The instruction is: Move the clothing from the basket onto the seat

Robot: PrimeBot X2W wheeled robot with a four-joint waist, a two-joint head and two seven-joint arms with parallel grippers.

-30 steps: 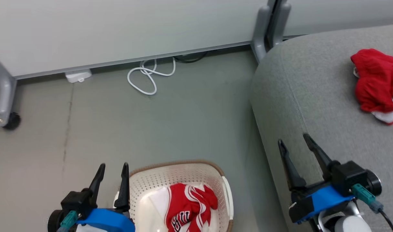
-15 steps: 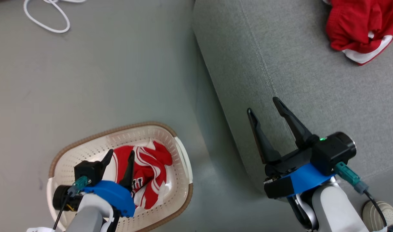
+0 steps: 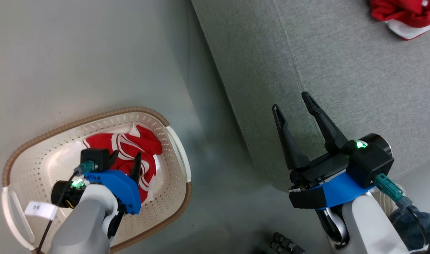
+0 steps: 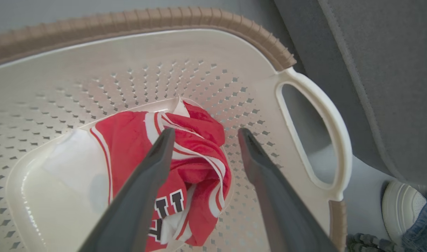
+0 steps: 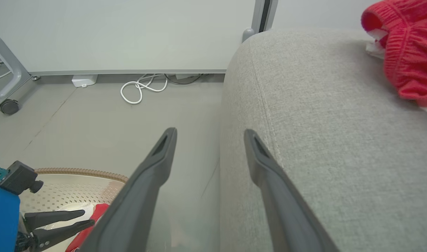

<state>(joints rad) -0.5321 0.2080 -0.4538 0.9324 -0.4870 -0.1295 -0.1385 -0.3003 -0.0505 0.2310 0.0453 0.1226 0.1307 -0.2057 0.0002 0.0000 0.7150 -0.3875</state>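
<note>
**Item 1, left gripper** [image 3: 126,155]: jaws spread wide, holding nothing. You have it lowered inside the basket [image 3: 42,158], with its fingers straddling the bunched top fold of the red-and-white jersey [image 4: 129,140]. This probably sets up a pinch on a ridge of cloth rather than on a flat layer. Whether the tips touch the fabric, you cannot tell.

**Item 2, the jersey:** crumpled on the basket floor with black lettering showing, not yet lifted.

**Item 3, right gripper** [image 3: 290,101]: also spread and empty. It is parked outside the basket over the rounded edge of the seat [image 3: 341,70], likely to keep the lift path free.

**Item 4, the seat:** just beside the basket, on its handle side.

**Item 5, second red garment** [image 3: 401,14]: resting on the seat, well apart from the basket. Count it as delivered.

**Item 6, a person's white shoe** [image 4: 397,206]: on the floor beyond the basket's handle. Keep clear of it.
</note>
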